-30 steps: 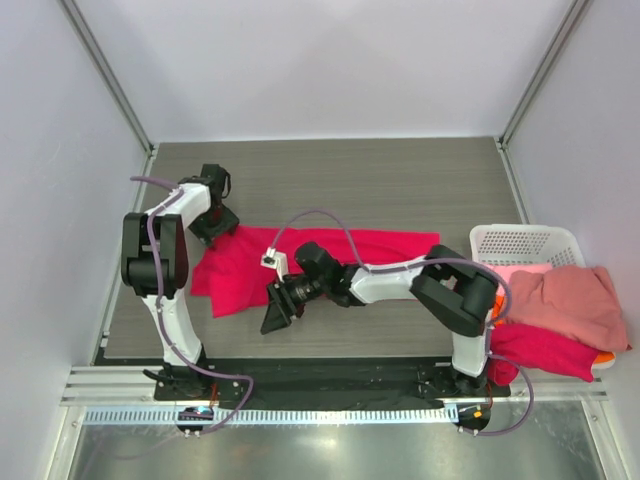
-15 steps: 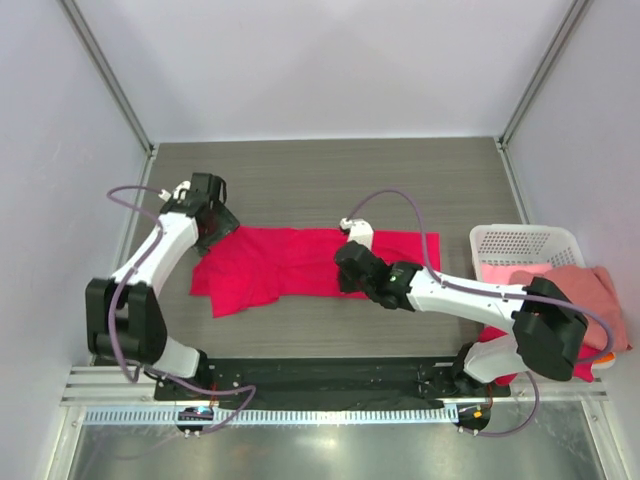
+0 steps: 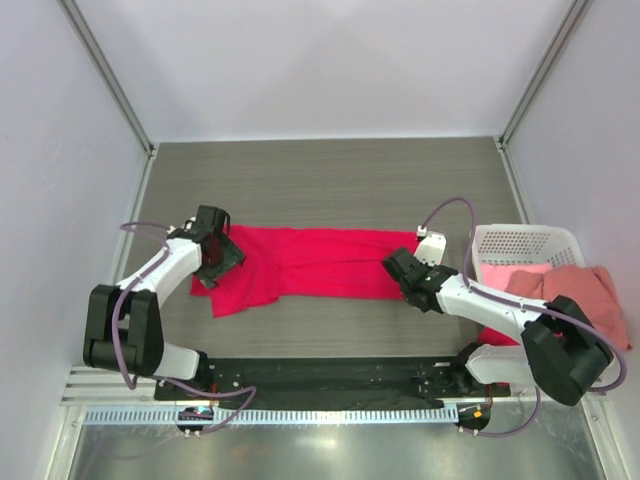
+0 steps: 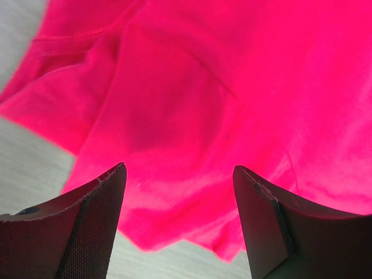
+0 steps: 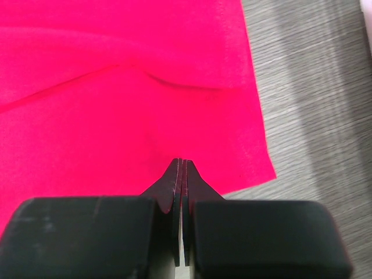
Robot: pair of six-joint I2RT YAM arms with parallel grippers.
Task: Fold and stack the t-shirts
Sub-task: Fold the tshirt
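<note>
While the overhead view shows one crimson t-shirt (image 3: pixel 320 262) lying as a long band across the middle of the table (image 3: pixel 330 180), nothing there reads as a finished fold or a stack. The left gripper (image 3: pixel 222 258) sits at the band's rumpled left end and the right gripper (image 3: pixel 395 268) at its right end. A salmon-pink t-shirt (image 3: pixel 570 295) is heaped over the white basket (image 3: pixel 520 240) at the right edge, with a sliver of red cloth showing below it. From the left wrist, the two fingers (image 4: pixel 87 226) stand spread wide over creased cloth, a sleeve and its hem running off toward bare tabletop; they grip nothing. From the right wrist, the fingertips (image 5: pixel 174 180) are pressed together, resting at or just above the cloth near its right-hand hem, and I cannot tell whether a nip of fabric is caught between them. By my reading the work is early: this shirt needs flattening and folding, and those at the basket are untouched.
</note>
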